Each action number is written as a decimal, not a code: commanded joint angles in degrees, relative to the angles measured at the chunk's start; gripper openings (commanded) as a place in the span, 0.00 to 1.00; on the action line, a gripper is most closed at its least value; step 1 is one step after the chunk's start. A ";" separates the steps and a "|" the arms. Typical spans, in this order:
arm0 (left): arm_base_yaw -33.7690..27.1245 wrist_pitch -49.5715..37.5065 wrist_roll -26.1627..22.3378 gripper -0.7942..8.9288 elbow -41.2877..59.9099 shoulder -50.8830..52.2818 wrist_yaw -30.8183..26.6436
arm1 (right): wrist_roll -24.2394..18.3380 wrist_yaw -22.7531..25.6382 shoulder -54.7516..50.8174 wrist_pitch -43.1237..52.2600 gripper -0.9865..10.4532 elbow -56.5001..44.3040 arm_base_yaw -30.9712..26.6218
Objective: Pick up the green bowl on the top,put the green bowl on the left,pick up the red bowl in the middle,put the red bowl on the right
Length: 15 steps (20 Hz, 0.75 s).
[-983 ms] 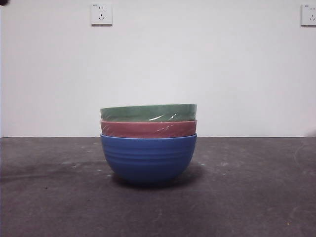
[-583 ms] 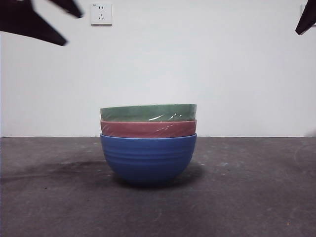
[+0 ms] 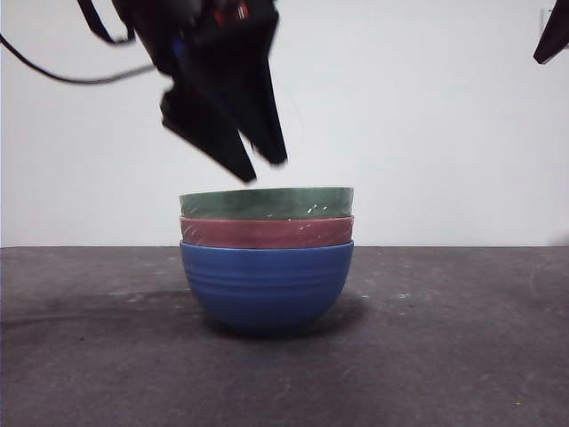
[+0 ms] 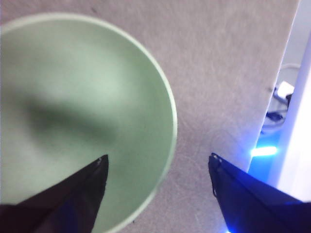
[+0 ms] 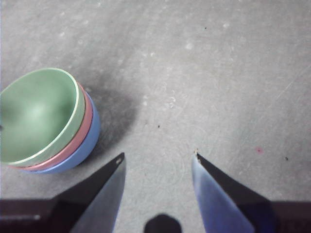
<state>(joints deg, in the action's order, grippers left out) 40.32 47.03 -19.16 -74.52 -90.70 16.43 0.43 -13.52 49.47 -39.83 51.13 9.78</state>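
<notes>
The green bowl (image 3: 267,203) tops a stack in the middle of the table, nested in the red bowl (image 3: 267,233), which sits in a blue bowl (image 3: 267,285). My left gripper (image 3: 265,169) hangs open just above the green bowl's rim, clear of it. In the left wrist view the left gripper (image 4: 158,157) has one jaw over the inside of the green bowl (image 4: 73,107) and the other over the table. My right gripper (image 5: 158,154) is open and empty, high at the right, with the green bowl (image 5: 36,114) and red bowl (image 5: 83,133) off to its side.
The dark grey table (image 3: 462,338) stretches to both sides of the stack. A black cable (image 3: 71,76) trails from the left arm. The right arm shows only as a black tip (image 3: 551,40) at the top corner. A white wall stands behind.
The left arm has come down from the top left corner to just above the green bowl. The bowls have not moved, and the right arm's tip has come into view at the top right.
</notes>
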 commanded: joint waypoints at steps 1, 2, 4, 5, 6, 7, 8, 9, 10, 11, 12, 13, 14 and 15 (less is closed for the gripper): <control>0.42 -0.48 -2.12 0.44 0.11 -2.25 -0.17 | 0.11 -0.09 0.04 0.11 0.28 0.11 0.13; 0.52 -0.50 -2.14 0.44 0.11 -2.58 -0.13 | 0.11 -0.09 0.04 0.09 0.28 0.11 0.13; 0.55 -0.63 -2.82 0.44 0.11 -2.95 -0.09 | 0.11 -0.09 0.04 0.09 0.28 0.11 0.13; 0.55 -0.61 -3.48 0.44 0.11 -3.08 -0.04 | 0.11 -0.09 0.04 0.09 0.28 0.11 0.13; 0.55 -0.57 -3.63 0.44 0.11 -3.15 -0.07 | 0.11 -0.09 0.04 0.09 0.28 0.11 0.13; 0.55 -0.50 -3.63 0.44 0.11 -3.32 0.13 | 0.11 -0.09 0.04 0.09 0.28 0.11 0.13; 0.57 -0.31 -3.63 0.44 0.11 -3.50 0.17 | 0.11 -0.09 0.04 0.09 0.28 0.11 0.13; 0.59 -0.20 -3.63 0.44 0.11 -3.82 0.20 | 0.11 -0.09 0.04 0.09 0.28 0.11 0.13; 0.61 -0.20 -3.63 0.44 0.11 -4.15 0.20 | 0.11 -0.09 0.04 0.07 0.28 0.11 0.13; 0.61 -0.24 -3.63 0.43 0.11 -4.68 0.50 | 0.11 -0.09 0.04 0.07 0.28 0.11 0.13; 0.63 -0.22 -3.61 0.43 0.11 -5.07 0.48 | 0.11 -0.09 0.04 0.02 0.28 0.11 0.13; 0.61 -0.22 -3.61 0.43 0.11 -5.16 0.37 | 0.11 -0.09 0.02 -0.20 0.28 0.11 0.13; 0.81 -0.50 -3.61 0.40 0.11 -5.14 0.35 | 0.11 -0.09 0.02 -0.55 0.28 0.11 0.13; 1.18 -0.74 -3.61 0.33 0.11 -5.11 0.33 | 0.11 -0.07 0.02 -0.83 0.28 0.11 0.13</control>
<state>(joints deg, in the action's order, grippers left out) 41.04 46.65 -22.06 -74.52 -95.44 16.58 0.43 -13.50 49.50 -40.77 51.13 9.78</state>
